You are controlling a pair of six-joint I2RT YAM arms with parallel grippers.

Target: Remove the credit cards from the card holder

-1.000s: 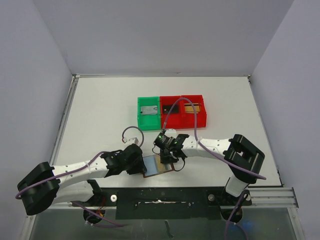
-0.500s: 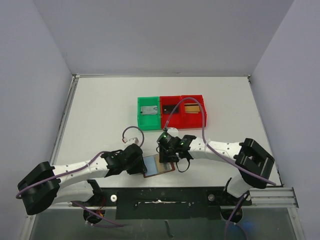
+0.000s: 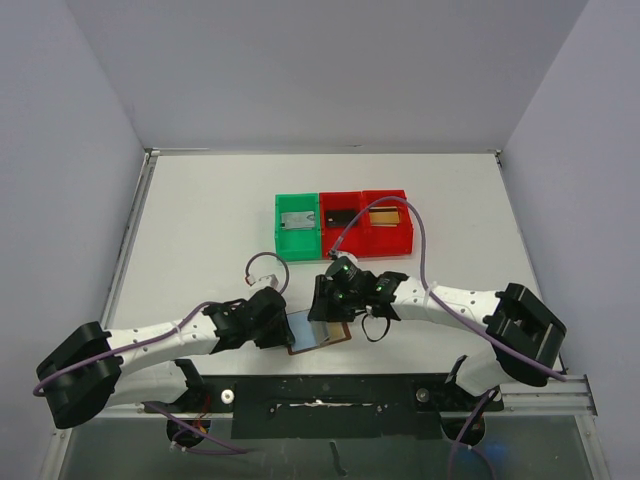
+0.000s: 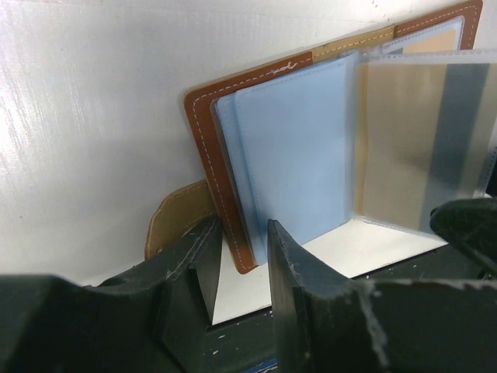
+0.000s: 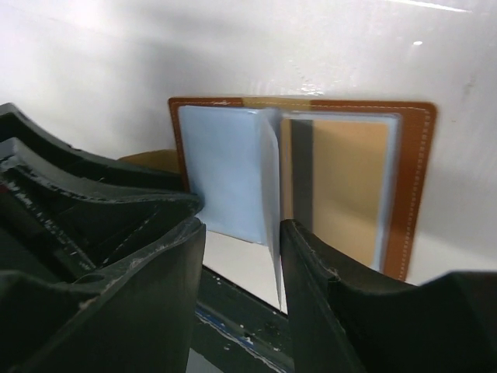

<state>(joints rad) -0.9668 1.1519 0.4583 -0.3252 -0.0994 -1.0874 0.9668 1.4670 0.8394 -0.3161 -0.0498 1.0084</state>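
The card holder [image 3: 318, 331] lies open at the counter's [image 3: 200, 230] near edge. Left end effector [image 4: 239, 268] pinches its brown edge; right end effector [image 5: 242, 256] straddles a blue pocket, fingers apart.

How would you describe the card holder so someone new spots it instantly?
Look at the near edge of the white table, between the two grippers. The card holder lies open there: a flat brown stitched folder with pale blue inner pockets, unlike the green bin and red bins further back.

Far from me on the white table [image 3: 200, 220], one green plastic bin [image 3: 298, 227] touches two red plastic bins [image 3: 365, 222].
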